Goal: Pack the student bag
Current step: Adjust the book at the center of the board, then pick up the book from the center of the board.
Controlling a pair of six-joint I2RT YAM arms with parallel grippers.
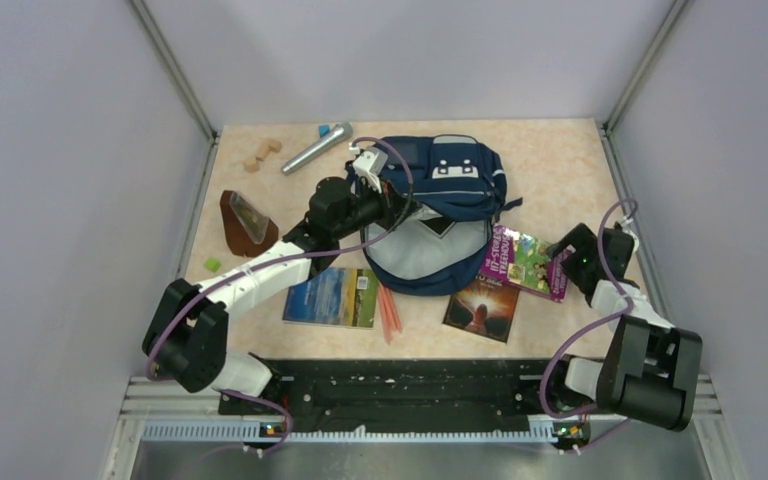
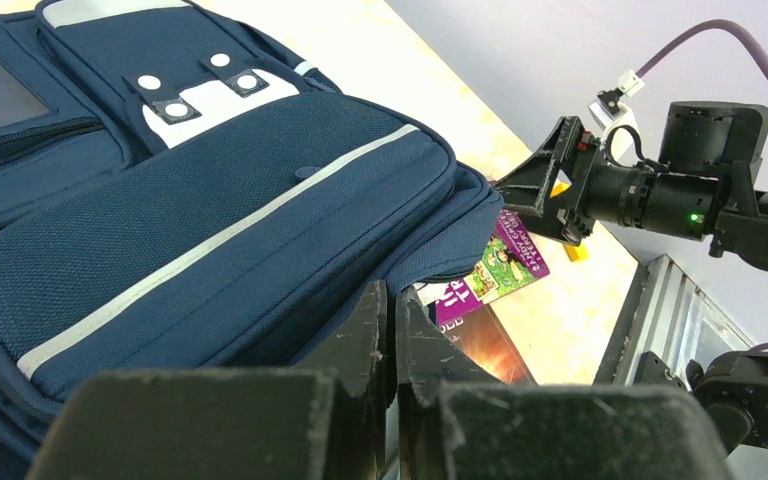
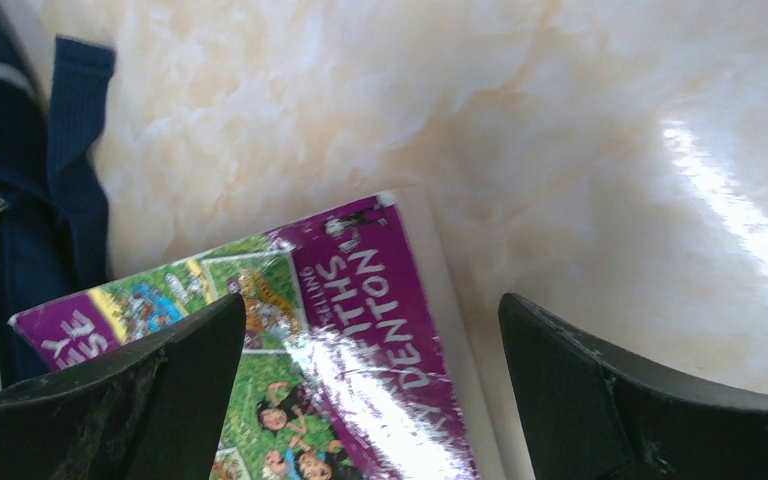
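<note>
The student bag, navy with grey stripes and a white patch, lies in the middle of the table. Its mouth gapes toward me and shows the grey lining. My left gripper is shut at the edge of the upper flap. In the left wrist view the fingertips pinch that navy edge of the bag. My right gripper is open and low over the corner of a purple picture book. In the right wrist view, one finger stands on each side of that book's corner.
A dark book with an orange glow, a blue-green book and orange pencils lie in front of the bag. A silver tube, wooden blocks and a brown case sit at the left.
</note>
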